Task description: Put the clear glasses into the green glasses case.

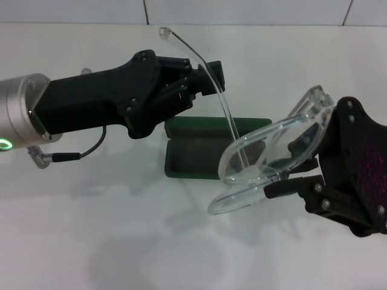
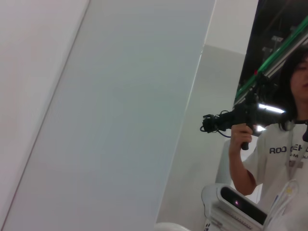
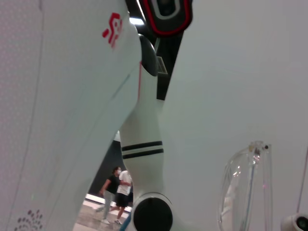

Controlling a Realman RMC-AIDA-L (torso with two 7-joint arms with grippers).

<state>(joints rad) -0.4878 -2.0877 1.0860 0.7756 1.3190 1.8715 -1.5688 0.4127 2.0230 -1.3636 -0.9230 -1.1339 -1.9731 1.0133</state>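
Above the open case [image 1: 208, 154] on the table [image 1: 91, 229], the right gripper [image 1: 302, 178] clamps the glasses [image 1: 266, 151] by the frame while the left gripper [image 1: 208, 81] pinches one temple, so folding it probably comes next, before lowering them in.

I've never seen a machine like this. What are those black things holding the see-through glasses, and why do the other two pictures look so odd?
The black things are the grippers of a two-armed robot. The head view looks down from the robot's head at a white table. The left gripper pinches one temple arm of the clear glasses, while the right gripper holds the frame's front. The glasses are in the air above the green glasses case, which lies open on the table.

The other two pictures come from cameras on the wrists, here pointing roughly sideways. The left wrist view shows walls and a person holding a camera. The right wrist view shows the robot's own white body and one edge of the glasses.
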